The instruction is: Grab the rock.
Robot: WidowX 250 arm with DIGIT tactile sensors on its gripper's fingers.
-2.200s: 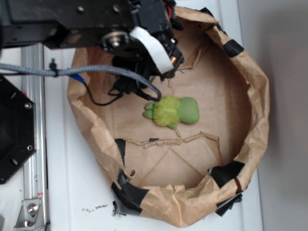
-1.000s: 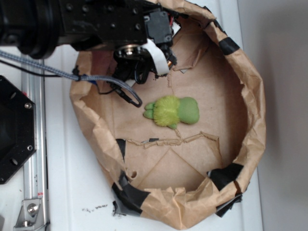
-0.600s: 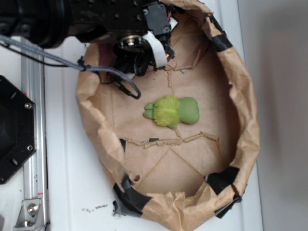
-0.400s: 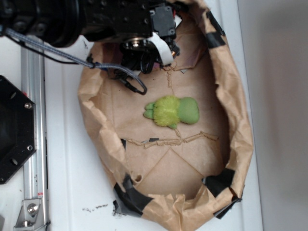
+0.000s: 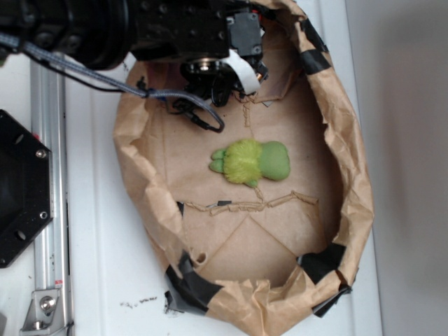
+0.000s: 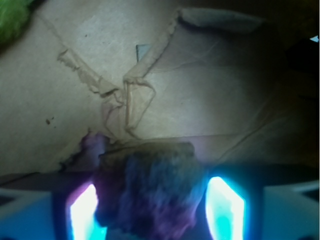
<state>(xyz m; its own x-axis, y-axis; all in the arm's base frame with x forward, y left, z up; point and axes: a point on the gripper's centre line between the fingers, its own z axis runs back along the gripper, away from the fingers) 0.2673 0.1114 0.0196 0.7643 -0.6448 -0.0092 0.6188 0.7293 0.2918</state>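
In the wrist view the rock [image 6: 150, 190], a dark mottled rough lump, sits between my gripper's [image 6: 154, 207] two glowing fingers [image 6: 82, 212], which close on its sides just above the brown paper floor. In the exterior view my gripper [image 5: 222, 75] is at the back of the paper bowl [image 5: 350, 175], and the arm hides the rock there. The green fuzzy plush toy [image 5: 250, 162] lies in the middle of the bowl, well in front of the gripper; its edge shows at the top left of the wrist view [image 6: 12, 17].
The crumpled paper wall with black tape patches [image 5: 323, 260] rings the bowl. A grey cable [image 5: 189, 105] hangs from the arm over the bowl's back left. A torn paper seam [image 5: 252, 204] crosses the floor. A black plate [image 5: 21, 189] and metal rail [image 5: 50, 231] lie at the left.
The arm has moved toward the bowl's back edge and farther from the toy. The bowl's paper wall has been pulled in and is narrower. The toy has not moved.
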